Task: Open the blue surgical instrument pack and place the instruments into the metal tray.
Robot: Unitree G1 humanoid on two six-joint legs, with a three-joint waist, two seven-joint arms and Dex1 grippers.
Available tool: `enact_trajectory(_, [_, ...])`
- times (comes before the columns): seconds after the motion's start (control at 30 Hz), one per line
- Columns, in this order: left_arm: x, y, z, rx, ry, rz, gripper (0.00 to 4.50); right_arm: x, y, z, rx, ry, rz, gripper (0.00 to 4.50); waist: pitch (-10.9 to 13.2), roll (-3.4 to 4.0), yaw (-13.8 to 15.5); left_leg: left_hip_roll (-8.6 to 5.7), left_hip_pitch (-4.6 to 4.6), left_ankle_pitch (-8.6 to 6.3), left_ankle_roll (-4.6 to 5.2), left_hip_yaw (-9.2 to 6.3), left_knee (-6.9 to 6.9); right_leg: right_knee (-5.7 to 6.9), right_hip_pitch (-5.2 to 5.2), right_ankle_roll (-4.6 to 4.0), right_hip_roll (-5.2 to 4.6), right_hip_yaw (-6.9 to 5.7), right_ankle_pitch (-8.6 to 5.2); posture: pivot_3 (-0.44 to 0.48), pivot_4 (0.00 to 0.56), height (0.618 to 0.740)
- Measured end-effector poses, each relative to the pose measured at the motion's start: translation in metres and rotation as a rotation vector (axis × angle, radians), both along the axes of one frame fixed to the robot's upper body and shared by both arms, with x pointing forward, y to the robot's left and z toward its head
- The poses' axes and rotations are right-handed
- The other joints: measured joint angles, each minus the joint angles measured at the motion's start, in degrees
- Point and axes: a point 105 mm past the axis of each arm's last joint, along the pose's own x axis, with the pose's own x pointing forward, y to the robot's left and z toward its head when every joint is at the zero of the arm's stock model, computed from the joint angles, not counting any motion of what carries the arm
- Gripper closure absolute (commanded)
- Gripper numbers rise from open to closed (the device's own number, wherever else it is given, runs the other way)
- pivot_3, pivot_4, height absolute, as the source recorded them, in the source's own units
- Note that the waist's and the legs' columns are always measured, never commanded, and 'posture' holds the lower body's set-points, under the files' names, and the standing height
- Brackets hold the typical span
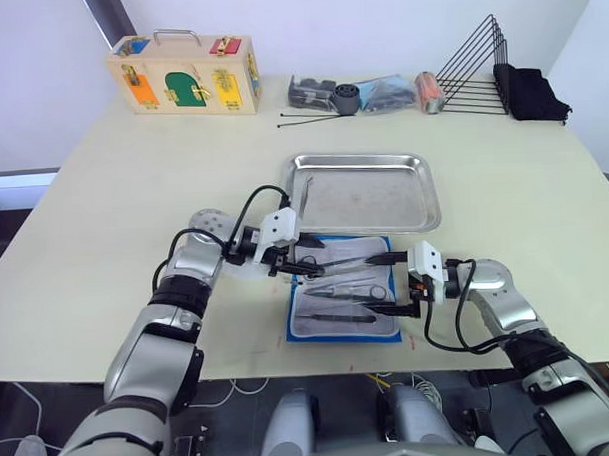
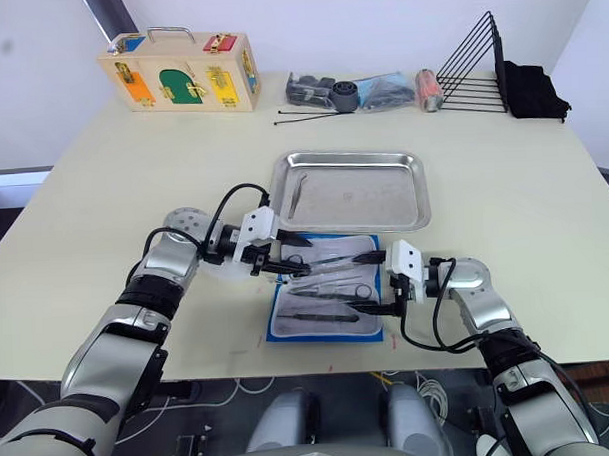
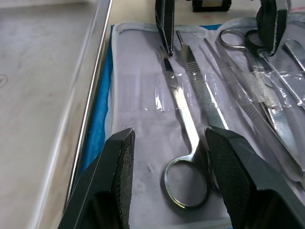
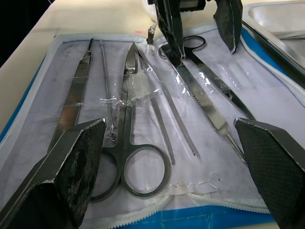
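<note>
The blue surgical instrument pack point(image 1: 344, 299) lies unzipped at the metal tray's point(image 1: 364, 191) 6 o'clock. One tweezers point(image 1: 301, 191) is trayed; scissors point(image 3: 183, 148) and forceps remain, both grippers point(image 1: 297, 254) point(image 1: 395, 281) spread, empty.

Cream table point(image 1: 103, 195): metal tray point(image 1: 363, 191), blue surgical instrument pack point(image 1: 300, 328), wooden box point(image 1: 184, 77).

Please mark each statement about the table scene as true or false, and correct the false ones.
1. The blue surgical instrument pack lies open. True.
2. The metal tray holds all instruments. False: one slim instrument lies in it; most are on the pack.
3. Both tools are open. True: left tool and right tool have spread fingers.
4. The black wire rack stands on the pack. False: it stands at the table's far edge.
</note>
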Motion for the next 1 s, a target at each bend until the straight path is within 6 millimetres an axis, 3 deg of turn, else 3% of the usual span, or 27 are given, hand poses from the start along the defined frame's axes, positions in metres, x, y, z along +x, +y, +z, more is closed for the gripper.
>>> enact_trajectory(0.23, [0.0007, -0.0065, -0.0037, 0.030, 0.000, -0.017, 2.00, 0.0003, 0.0005, -0.0003, 0.002, 0.000, -0.006, 0.00, -0.1, 0.01, 0.0, 0.00, 0.02, 0.00, 0.00, -0.01, 0.00, 0.00, 0.02, 0.00, 0.00, 0.00, 0.00, 0.000, 0.150, 0.740])
enact_trajectory(0.33, [-0.0003, -0.0073, -0.0048, 0.037, 0.013, -0.021, 2.76, 0.0006, 0.0005, -0.0006, 0.002, 0.000, -0.010, 0.00, -0.2, 0.05, 0.0, 0.00, 0.04, 0.00, 0.00, 0.00, 0.00, 0.00, 0.03, 0.00, 0.00, 0.00, 0.00, 0.000, 0.150, 0.740])
enact_trajectory(0.43, [-0.0025, -0.0089, -0.0062, 0.044, 0.031, -0.037, 4.25, 0.0009, 0.0004, -0.0010, 0.003, 0.001, -0.015, 0.00, -0.3, 0.09, 0.0, 0.00, 0.05, 0.00, 0.00, 0.00, 0.00, 0.01, 0.04, 0.00, 0.00, 0.00, 0.00, 0.000, 0.150, 0.740])
enact_trajectory(0.47, [-0.0025, -0.0089, -0.0061, 0.044, 0.034, -0.033, 4.43, 0.0007, 0.0004, -0.0013, 0.002, 0.001, -0.016, 0.00, -0.3, 0.09, 0.0, 0.00, 0.05, 0.00, 0.00, -0.01, 0.00, 0.01, 0.04, 0.00, 0.00, 0.00, 0.00, 0.000, 0.150, 0.740])
enact_trajectory(1.0, [-0.0044, -0.0007, 0.0024, 0.136, 0.113, 0.005, 4.43, 0.0005, 0.0025, -0.0012, 0.005, 0.001, -0.012, 0.00, -0.3, 0.07, -0.2, 0.01, 0.03, 0.00, 0.00, -0.04, 0.00, 0.02, 0.02, -0.01, 0.04, 0.00, -0.01, 0.000, 0.150, 0.740])
